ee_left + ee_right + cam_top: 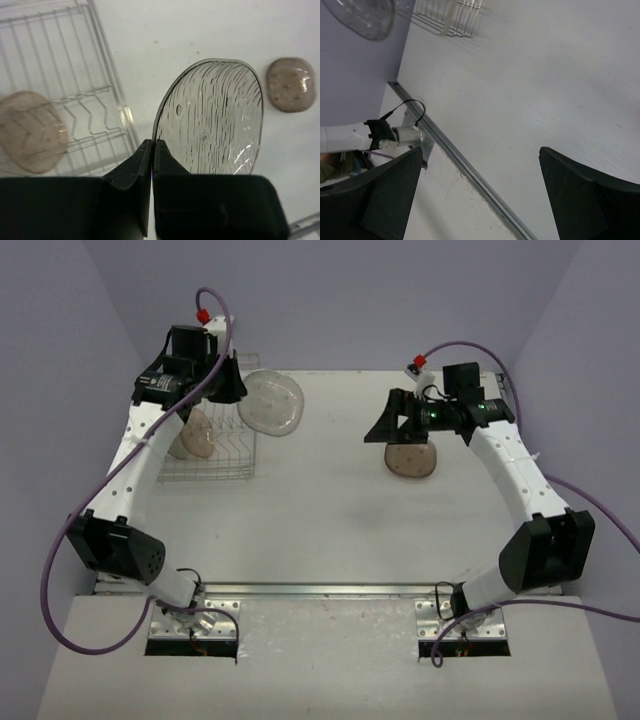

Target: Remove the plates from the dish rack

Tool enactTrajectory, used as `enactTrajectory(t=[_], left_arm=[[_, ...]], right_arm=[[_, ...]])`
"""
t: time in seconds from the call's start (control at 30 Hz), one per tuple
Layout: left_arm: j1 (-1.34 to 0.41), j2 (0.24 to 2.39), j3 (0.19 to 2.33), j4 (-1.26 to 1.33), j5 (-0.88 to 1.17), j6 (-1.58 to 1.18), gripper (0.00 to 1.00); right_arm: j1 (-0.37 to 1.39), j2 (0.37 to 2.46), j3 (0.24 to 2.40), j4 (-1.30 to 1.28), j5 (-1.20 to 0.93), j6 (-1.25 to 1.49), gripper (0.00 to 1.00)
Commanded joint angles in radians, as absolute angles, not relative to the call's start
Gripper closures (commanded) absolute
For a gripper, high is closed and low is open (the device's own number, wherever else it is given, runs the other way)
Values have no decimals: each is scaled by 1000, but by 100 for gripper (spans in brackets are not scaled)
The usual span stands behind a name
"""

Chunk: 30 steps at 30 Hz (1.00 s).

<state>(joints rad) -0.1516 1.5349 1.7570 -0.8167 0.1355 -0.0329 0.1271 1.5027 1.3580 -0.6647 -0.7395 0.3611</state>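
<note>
Left gripper (152, 145) clamped on rim of smoky-grey ribbed translucent plate (215, 120), held beside silver wire dish rack (215, 465) near far-left corner. Right gripper (480, 150): jaws apart. Suggest: lower flat toward centre of tabletop (320, 530), release gently. Pale pink translucent plate (30, 132) sits racked.

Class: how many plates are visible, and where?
4 plates: two in the dish rack, one in the left gripper, one on the table near the right gripper. Rack partly hidden.

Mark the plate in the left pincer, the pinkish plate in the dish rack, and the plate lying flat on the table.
Held plate (215, 120): left wrist view, middle of its ribbed face.
Racked plate (30, 131): left wrist view, centre of its pinkish face.
Loose plate (291, 84): left wrist view, centre of its speckled top.
</note>
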Motion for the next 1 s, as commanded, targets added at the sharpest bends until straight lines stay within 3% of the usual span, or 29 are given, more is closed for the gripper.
enactTrajectory(t=[0.0,0.23,0.5,0.63,0.87,0.97], left_arm=[[-156,1512,1646,-701,376,-189,100],[-156,1477,1529,-646,350,-244,100],[-158,1443,1472,-633,330,-256,100],[-158,1445,1462,-624,331,-267,100],[-158,1459,1447,-614,337,-275,100],[-158,1456,1443,-608,348,-276,100]], right_arm=[[243,1569,1532,-537,-665,495,1],[332,1710,1516,-384,-670,704,7],[423,1809,1520,-377,-675,755,15],[439,1821,1513,-374,-673,788,28],[443,1846,1513,-372,-665,828,64],[445,1864,1525,-371,-665,842,72]])
